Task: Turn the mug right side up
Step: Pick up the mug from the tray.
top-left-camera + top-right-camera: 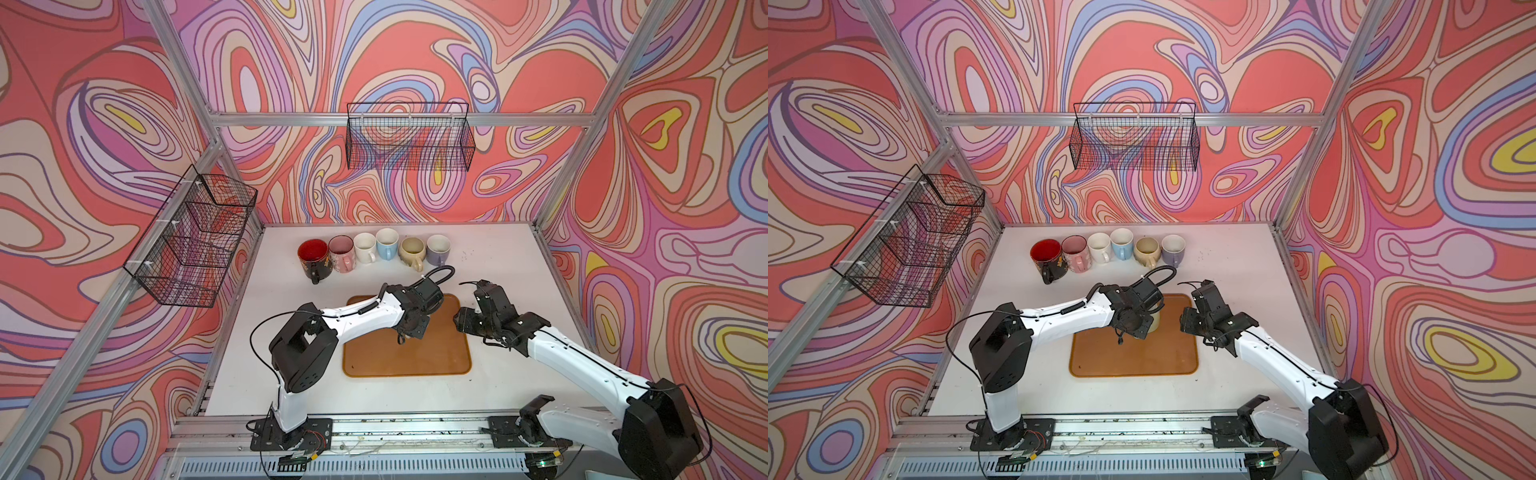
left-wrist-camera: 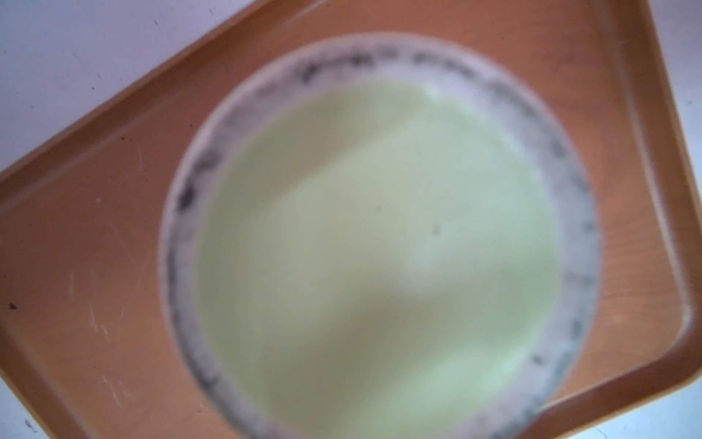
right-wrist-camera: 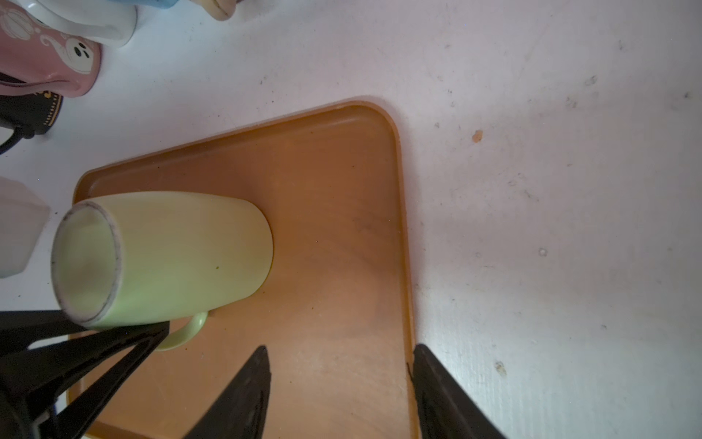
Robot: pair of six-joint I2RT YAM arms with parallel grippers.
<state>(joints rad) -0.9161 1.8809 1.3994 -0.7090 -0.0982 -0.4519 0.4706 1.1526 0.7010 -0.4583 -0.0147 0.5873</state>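
A pale green mug (image 3: 182,251) stands upside down on the orange tray (image 3: 342,228), rim down, with its ringed base (image 2: 380,247) facing up. Its handle (image 3: 190,330) points toward the left arm. My left gripper (image 3: 163,328) comes down from above the mug, and its black fingers meet on the handle. In both top views this gripper (image 1: 411,316) (image 1: 1138,316) covers most of the mug (image 1: 1154,322). My right gripper (image 3: 340,357) hovers open and empty over the tray's right edge, beside the mug and apart from it (image 1: 463,320).
Several upright mugs (image 1: 374,249) stand in a row on the white table behind the tray (image 1: 407,357). Two wire baskets hang on the walls, one at the back (image 1: 409,137) and one on the left (image 1: 191,237).
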